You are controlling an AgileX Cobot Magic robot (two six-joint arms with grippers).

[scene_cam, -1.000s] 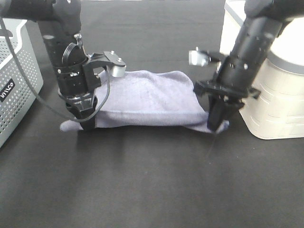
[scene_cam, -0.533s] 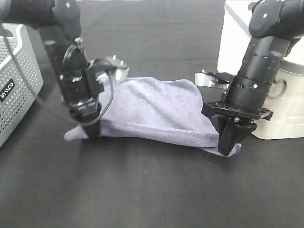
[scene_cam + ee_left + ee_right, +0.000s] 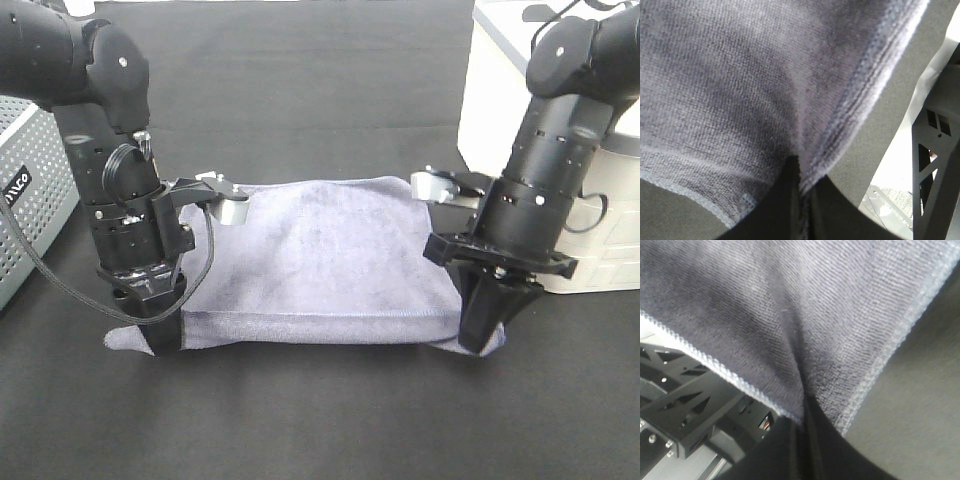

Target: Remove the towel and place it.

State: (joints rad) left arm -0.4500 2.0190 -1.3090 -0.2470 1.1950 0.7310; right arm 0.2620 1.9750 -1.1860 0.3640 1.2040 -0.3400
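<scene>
My left end effector is clamped on the lower-left corner of the towel, in the lower left of the overhead frame, and points down at the bench at a slight tilt. My right end effector is clamped on the opposite near corner, to the lower right of centre. In each wrist view the grey-blue cloth puckers into a crease where my dark fingers pinch together on it. The stitched hem runs close past the grip.

The towel is spread between my two arms across the middle of the overhead frame. Its near edge runs in a fairly straight line from one grip to the other, and its far edge lies flat on the dark bench. The near edge is lifted off the surface at the grips.

A perforated grey basket sits at the left edge of the frame, apart from the towel. A white container stands at the upper right behind my right arm, with the towel's far right corner near its base.
</scene>
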